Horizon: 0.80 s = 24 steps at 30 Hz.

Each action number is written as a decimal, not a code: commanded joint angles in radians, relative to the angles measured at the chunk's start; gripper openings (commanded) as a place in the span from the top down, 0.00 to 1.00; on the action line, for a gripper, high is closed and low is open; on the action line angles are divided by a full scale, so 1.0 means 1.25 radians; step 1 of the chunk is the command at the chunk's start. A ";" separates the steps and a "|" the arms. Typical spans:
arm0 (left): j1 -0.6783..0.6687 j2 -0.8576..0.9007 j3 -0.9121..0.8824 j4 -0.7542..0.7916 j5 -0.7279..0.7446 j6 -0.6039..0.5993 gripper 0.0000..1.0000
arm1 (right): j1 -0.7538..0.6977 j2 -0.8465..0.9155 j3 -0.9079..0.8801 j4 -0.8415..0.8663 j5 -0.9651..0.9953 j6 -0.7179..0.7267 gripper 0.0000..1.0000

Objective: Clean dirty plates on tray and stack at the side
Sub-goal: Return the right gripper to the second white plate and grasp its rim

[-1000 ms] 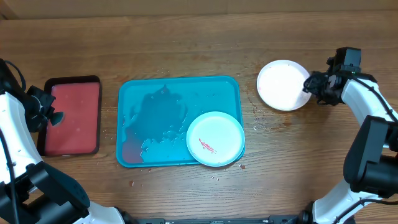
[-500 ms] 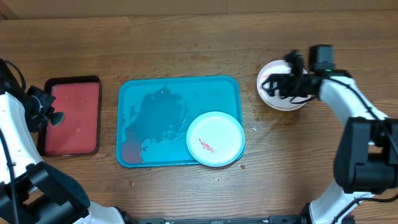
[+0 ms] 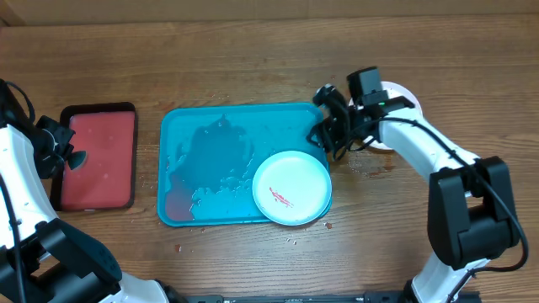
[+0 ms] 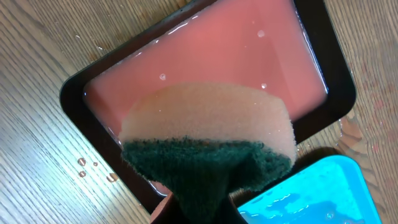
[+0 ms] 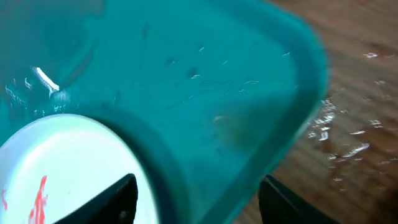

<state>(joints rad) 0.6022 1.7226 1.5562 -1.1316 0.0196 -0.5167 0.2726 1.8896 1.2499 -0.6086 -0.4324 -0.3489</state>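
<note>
Turquoise tray: right gripper gapes empty over its far right corner; left gripper, well left of it, pinches a sponge.

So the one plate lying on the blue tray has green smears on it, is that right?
Not quite: the smears on the plate are red, not green. It does lie on the blue tray, as the overhead view shows.

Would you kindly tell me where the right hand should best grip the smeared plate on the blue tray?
Probably the plate's right lip, which rides over the tray's rim. It lies flat, so only that raised edge offers a pinch; bring the open right hand in low from the right.
</note>
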 commanded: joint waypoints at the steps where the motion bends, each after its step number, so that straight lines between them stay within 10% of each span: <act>1: -0.001 0.005 -0.001 0.003 0.006 0.018 0.96 | 0.028 -0.001 0.000 -0.010 0.034 -0.029 0.37; 24: -0.008 0.005 -0.001 0.003 0.006 0.019 0.96 | 0.097 0.061 -0.001 -0.069 0.063 -0.036 0.61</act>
<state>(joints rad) 0.6022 1.7222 1.5562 -1.1313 0.0196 -0.5140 0.3882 1.9640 1.2495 -0.6895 -0.3756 -0.3916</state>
